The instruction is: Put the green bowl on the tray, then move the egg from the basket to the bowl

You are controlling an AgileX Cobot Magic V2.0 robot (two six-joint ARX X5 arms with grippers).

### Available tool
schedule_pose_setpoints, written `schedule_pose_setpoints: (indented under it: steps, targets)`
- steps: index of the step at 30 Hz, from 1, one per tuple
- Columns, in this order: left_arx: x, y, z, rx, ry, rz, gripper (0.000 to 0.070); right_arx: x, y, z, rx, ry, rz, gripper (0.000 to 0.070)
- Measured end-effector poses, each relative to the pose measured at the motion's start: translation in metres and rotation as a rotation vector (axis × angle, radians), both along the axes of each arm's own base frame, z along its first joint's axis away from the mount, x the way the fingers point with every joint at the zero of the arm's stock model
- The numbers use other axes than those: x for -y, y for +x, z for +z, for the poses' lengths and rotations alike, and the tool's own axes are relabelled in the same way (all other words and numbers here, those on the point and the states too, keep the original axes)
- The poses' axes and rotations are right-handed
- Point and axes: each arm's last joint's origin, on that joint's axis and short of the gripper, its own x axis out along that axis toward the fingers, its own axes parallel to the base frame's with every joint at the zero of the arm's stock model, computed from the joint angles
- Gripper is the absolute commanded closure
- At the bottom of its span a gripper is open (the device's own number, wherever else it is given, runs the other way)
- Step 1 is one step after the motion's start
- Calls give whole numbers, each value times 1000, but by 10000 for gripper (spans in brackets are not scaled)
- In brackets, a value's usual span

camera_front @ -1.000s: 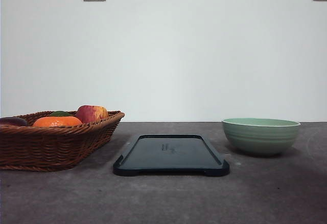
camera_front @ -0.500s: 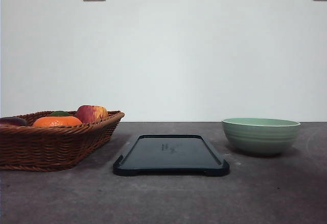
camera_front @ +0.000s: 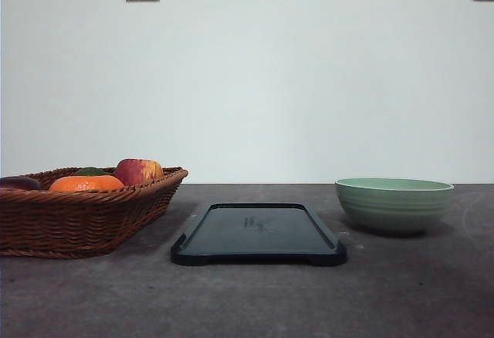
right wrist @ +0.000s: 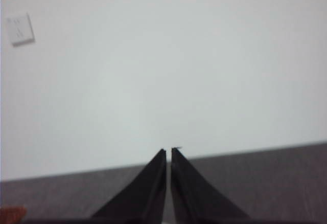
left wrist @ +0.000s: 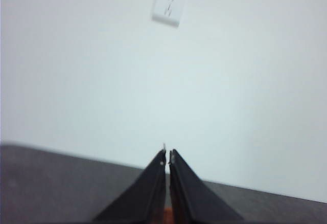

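The round pale sage-green ceramic bowl (camera_front: 394, 205) sits on the grey counter (camera_front: 247, 299), at 3 o'clock of the flat black plastic tray (camera_front: 258, 234). First step unstarted: right fingers (right wrist: 168, 153), together like the left fingers (left wrist: 167, 154), likely must open and reach its rim.

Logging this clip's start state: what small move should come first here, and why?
Probably open the right gripper and reach toward the round pale green ceramic bowl. It sits on the grey table to the right of the flat black rectangular plastic tray, which holds nothing, and both grippers' fingers are closed together.
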Motion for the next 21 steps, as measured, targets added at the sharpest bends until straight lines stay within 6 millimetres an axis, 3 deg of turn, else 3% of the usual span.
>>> schedule_pose_setpoints:
  steps: [4,11,16,21]
  targets:
    - [0,3,13,-46,29,8,700,0,-7,20,41,-13,-6,693]
    - [0,18,44,-153,34,8,700,-2,-2,40,-92,-49,60,693]
    - [1,37,61,-274,40,-11,700,-3,8,62,-182,-60,92,693]
    - [5,60,70,-386,54,-104,700,-6,27,71,-330,-85,142,693]
